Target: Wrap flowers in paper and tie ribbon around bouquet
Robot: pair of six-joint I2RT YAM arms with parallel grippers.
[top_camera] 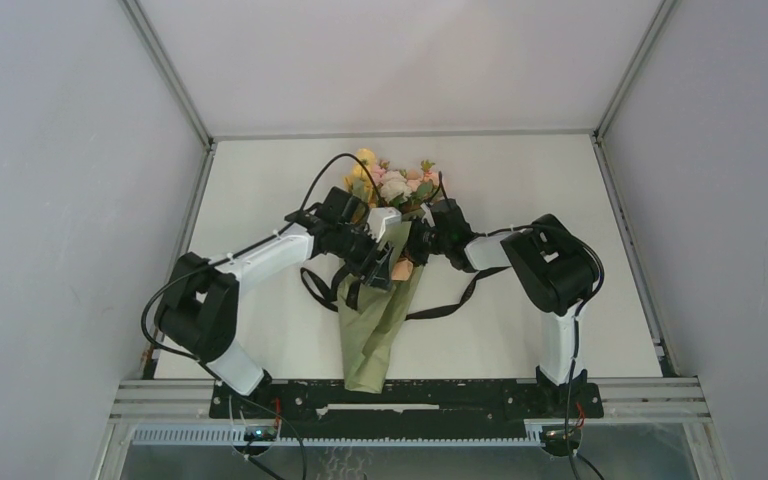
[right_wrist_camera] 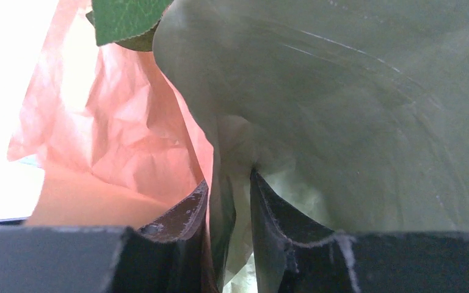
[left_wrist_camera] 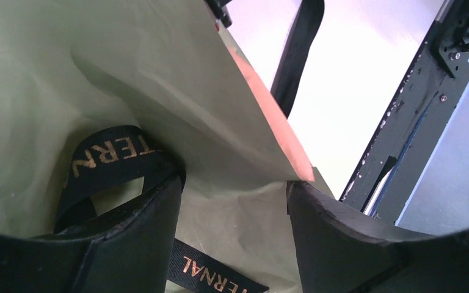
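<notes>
We see the bouquet (top_camera: 375,320) lying on the table (top_camera: 260,180). Its thin end points to the near edge and the flowers (top_camera: 392,180) are at the far end. Our left gripper (left_wrist_camera: 232,189) sits over the middle of the bouquet with its two fingers spread apart. Green paper (left_wrist_camera: 36,73) and black ribbon show in the gap, and nothing is pinched. The black ribbon (left_wrist_camera: 107,152) curls in a loop on the paper, touching one of those fingers. Our right gripper (right_wrist_camera: 229,177) is on the other side, nearer the flowers, and its fingers pinch a fold of the paper.
</notes>
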